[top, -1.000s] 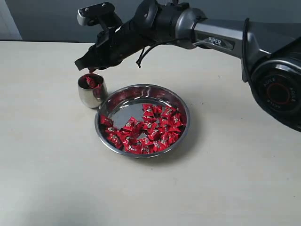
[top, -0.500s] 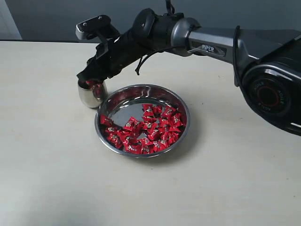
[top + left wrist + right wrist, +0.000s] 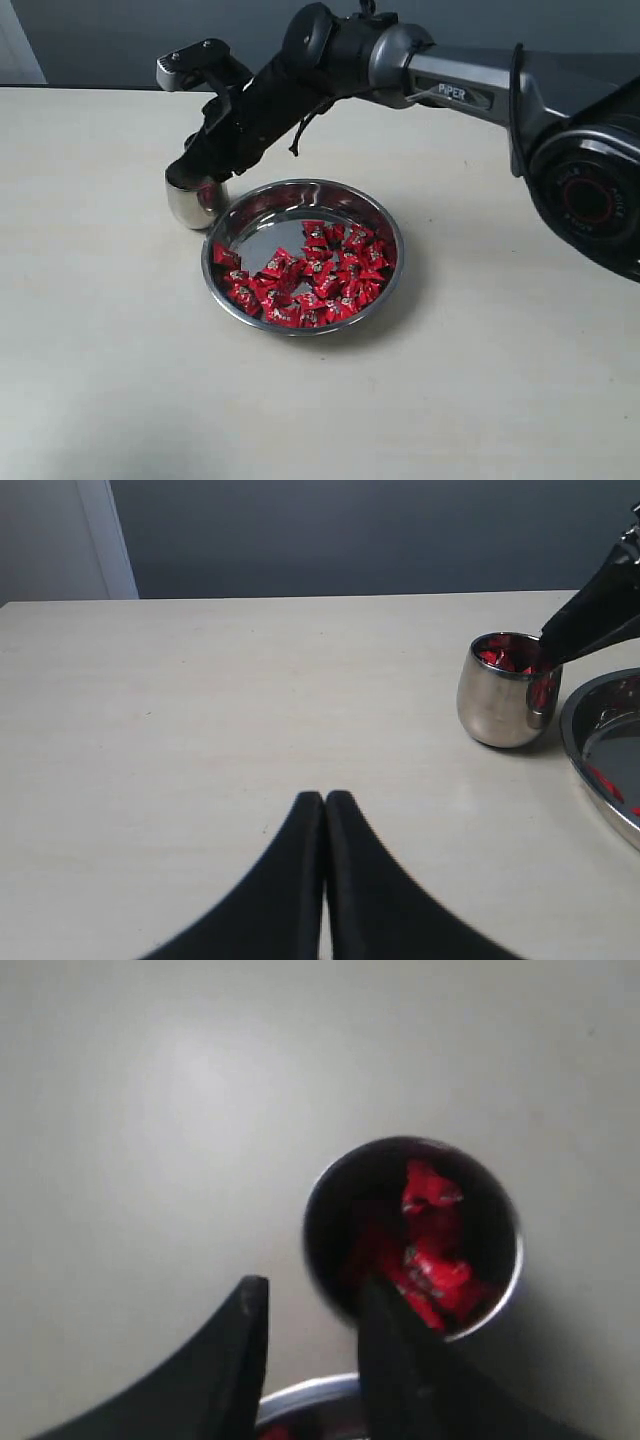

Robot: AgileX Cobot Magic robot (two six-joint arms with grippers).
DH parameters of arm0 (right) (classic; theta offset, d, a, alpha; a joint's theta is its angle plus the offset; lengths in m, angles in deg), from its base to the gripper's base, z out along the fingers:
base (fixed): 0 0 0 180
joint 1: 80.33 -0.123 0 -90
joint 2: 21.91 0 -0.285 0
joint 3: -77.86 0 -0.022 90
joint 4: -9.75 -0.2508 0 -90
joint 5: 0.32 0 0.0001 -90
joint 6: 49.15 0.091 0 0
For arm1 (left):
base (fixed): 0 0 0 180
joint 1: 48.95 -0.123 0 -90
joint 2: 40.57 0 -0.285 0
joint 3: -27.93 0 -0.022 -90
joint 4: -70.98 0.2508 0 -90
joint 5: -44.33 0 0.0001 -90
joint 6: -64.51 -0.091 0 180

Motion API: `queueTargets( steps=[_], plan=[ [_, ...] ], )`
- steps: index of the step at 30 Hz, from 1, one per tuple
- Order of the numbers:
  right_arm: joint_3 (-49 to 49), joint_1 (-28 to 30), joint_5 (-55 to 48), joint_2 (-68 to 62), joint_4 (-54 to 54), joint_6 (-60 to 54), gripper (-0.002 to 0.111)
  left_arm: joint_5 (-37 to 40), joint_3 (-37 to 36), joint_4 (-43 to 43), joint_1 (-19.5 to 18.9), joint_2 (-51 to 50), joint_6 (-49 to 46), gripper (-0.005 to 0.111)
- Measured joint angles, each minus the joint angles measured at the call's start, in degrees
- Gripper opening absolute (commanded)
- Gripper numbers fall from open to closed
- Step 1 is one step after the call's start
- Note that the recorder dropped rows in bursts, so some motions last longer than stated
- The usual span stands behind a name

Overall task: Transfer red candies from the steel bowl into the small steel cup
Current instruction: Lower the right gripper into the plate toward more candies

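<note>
A pale cream table (image 3: pixel 110 380) filled the scene, its matte top smooth and faintly flecked. Beyond its far edge stood a plain dark blue-grey wall (image 3: pixel 100 40). At the far left a white upright strip (image 3: pixel 14 45) met that wall; whether it was door frame or trim could not be told. The light was soft and even, leaving a dull sheen on the tabletop.

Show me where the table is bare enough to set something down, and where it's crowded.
Bare: the broad table left of the small steel cup and in front of the steel bowl in the exterior view, plus the stretch right of the bowl. Crowded: the cup-bowl gap, with the right gripper at the cup's rim.
</note>
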Motion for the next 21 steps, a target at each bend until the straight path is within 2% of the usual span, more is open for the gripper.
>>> queueTargets(
  steps=[7, 21],
  plan=[
    [0.0, 0.0, -14.3, 1.1, 2.6, 0.5, 0.031, 0.0, 0.0, 0.0, 0.0, 0.0, 0.0, 0.000],
    [0.0, 0.0, -18.0, -4.4, 3.7, 1.2, 0.031, 0.0, 0.0, 0.0, 0.0, 0.0, 0.0, 0.000]
  ],
)
